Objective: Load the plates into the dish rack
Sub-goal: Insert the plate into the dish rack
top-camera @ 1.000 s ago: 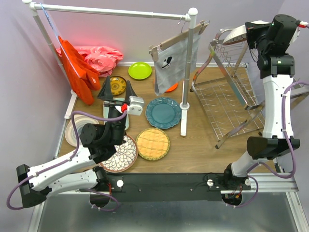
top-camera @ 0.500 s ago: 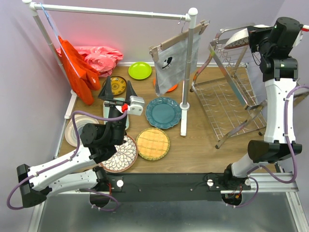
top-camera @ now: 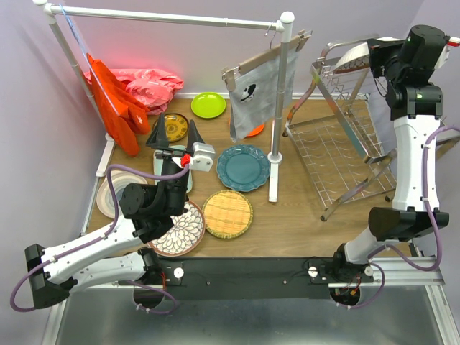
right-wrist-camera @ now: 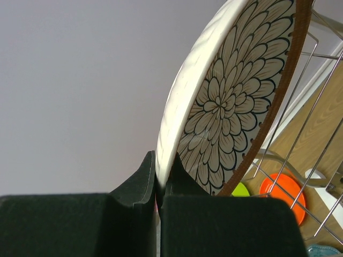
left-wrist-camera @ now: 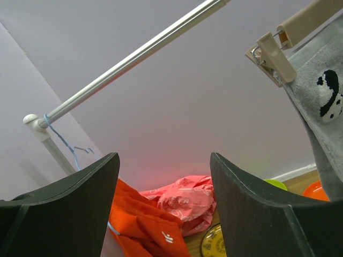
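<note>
- At the far left edge of the counter [top-camera: 302, 215], a white ringed plate [top-camera: 106, 195] lies flat, partly under the left arm.
- Next over, the left fingers [top-camera: 176, 136] point up and away, spread wide with nothing between them. Their wrist view shows the white rail [left-wrist-camera: 134, 53], an orange cloth [left-wrist-camera: 144, 225] and a pink cloth [left-wrist-camera: 185, 201].
- Under those fingers in the top view sit the yellow-brown patterned plate [top-camera: 172, 128], partly hidden, and the mint tray [top-camera: 188, 180], mostly covered by the arm.
- Near the front, a brown-rimmed floral plate [top-camera: 180, 230] lies flat just beside the woven yellow plate [top-camera: 227, 213].
- Behind the woven one is the teal scalloped plate [top-camera: 243, 167]. The lime green plate [top-camera: 208, 105] lies by the back wall.
- An orange plate [top-camera: 254, 131] peeks out from behind the hanging grey cloth [top-camera: 255, 90].
- On the right, the dish rack [top-camera: 338, 154] stands unfolded.
- Up at the rack's top back frame, the second floral plate [right-wrist-camera: 225, 107] is held on edge. Whether it touches the wires cannot be told.
- The right fingers [right-wrist-camera: 153, 174] are closed tight on its white rim.
</note>
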You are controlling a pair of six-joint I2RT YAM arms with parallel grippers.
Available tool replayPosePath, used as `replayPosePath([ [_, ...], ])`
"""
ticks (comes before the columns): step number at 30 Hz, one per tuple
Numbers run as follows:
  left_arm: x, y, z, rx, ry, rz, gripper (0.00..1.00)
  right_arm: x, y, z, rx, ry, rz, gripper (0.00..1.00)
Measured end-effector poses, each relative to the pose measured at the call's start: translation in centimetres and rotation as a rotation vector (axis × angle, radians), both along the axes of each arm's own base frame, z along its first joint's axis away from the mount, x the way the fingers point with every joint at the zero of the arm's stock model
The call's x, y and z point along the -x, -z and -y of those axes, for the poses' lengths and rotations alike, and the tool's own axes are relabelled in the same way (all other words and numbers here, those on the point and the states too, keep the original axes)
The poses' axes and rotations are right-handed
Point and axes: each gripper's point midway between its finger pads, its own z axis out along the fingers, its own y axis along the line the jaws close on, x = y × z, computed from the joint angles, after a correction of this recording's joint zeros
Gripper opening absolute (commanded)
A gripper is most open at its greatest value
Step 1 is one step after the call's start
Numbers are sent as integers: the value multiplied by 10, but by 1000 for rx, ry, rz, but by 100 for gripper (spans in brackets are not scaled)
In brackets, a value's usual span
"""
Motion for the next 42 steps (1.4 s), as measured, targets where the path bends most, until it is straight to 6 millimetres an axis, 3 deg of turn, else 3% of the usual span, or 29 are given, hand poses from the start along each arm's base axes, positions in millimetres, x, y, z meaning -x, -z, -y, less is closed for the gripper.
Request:
replayPosePath([
  [10,0,0,0,0,0,0,78,-8,2,0,-8,1,-11,8],
  [33,-2,2,1,-7,-6,-4,77,-12,4,0,-20,2,-15,19],
  [42,-2,2,1,-7,-7,-4,78,-15,4,2,-27,6,-9,18],
])
